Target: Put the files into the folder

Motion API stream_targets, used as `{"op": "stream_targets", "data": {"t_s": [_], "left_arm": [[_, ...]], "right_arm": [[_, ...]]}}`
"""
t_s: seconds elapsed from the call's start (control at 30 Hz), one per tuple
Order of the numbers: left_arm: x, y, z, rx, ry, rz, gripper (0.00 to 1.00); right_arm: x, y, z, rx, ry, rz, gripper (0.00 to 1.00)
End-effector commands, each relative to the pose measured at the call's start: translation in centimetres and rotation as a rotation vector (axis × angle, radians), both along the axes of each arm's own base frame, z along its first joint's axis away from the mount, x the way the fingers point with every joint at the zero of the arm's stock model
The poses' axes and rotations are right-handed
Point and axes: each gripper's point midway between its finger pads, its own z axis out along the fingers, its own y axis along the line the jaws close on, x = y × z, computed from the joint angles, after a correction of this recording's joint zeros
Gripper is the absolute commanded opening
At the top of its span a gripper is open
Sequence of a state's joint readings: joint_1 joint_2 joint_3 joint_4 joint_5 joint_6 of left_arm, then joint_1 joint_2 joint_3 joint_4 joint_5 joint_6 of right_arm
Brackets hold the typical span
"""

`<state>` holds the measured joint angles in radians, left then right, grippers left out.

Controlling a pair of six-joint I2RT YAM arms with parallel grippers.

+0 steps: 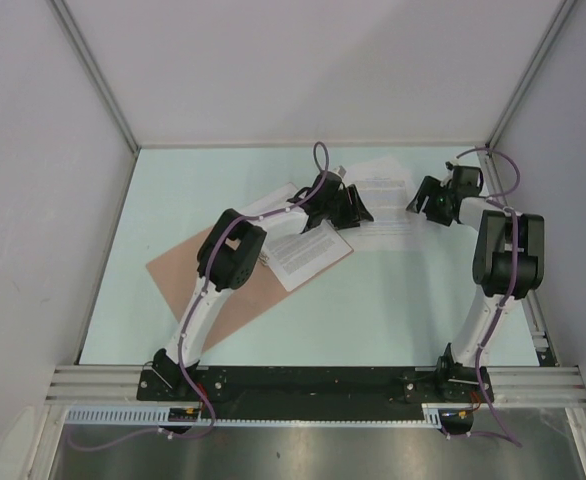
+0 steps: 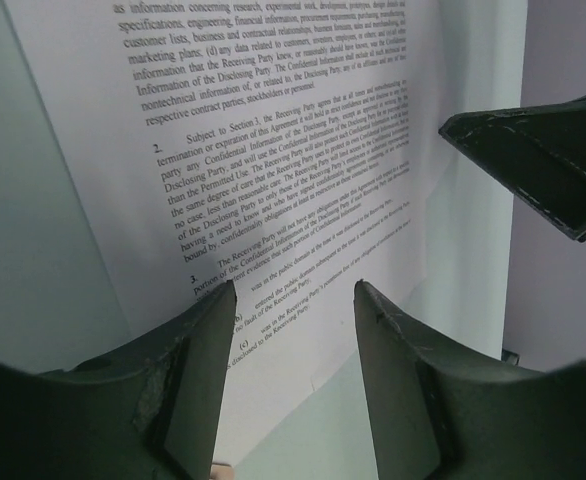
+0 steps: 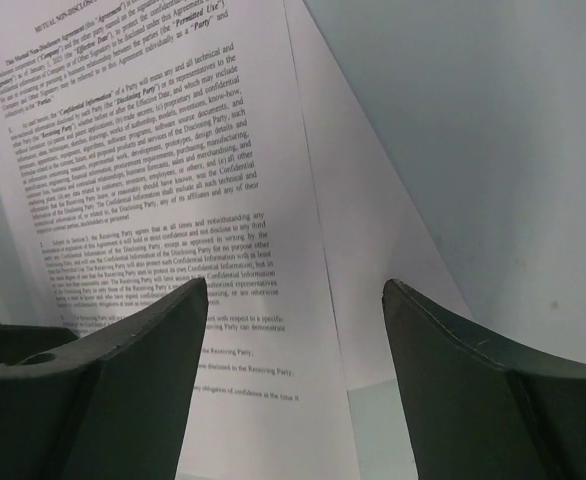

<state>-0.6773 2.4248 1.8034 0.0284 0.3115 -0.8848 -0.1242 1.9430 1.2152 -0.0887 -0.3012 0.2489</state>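
left hand [image 2: 295, 290] apart | right hand [image 3: 295, 285] apart | folder [image 1: 188, 275]: sheet [image 1: 308, 250] lying on top | second sheet [image 1: 388, 205] on table [image 1: 373, 320]

L gripper [image 2: 295, 290] in foreground, dark fingers apart w/ nothing between them, over white printed sheet [image 2: 273, 150] lying on pale table [image 2: 33, 250]. R gripper finger [image 2: 543, 170] pokes in at right edge.

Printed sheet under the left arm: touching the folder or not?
Touching. Top view: the printed sheet lies flat with its left part against the folder, and no gap shows between them.
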Motion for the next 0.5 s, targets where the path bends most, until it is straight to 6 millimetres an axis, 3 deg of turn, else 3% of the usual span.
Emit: {"op": "stream_targets", "data": {"t_s": [0.0,0.23,0.47], "left_arm": [[1.2,0.0,1.1,0.002,0.012,0.053,0.56],[0.8,0.2,-0.6,0.031,0.082,0.069,0.55],[0.3,-0.2,-1.1,0.011,0.128,0.064,0.54]], "right_arm": [[2.3,0.6,0.3,-0.021,-0.038,0.034,0.75],[1.9,1.9,-1.2,-0.041,0.014,0.072,0.74],[0.9,3.5,-1.4,0.151,0.059,0.095,0.73]]}}
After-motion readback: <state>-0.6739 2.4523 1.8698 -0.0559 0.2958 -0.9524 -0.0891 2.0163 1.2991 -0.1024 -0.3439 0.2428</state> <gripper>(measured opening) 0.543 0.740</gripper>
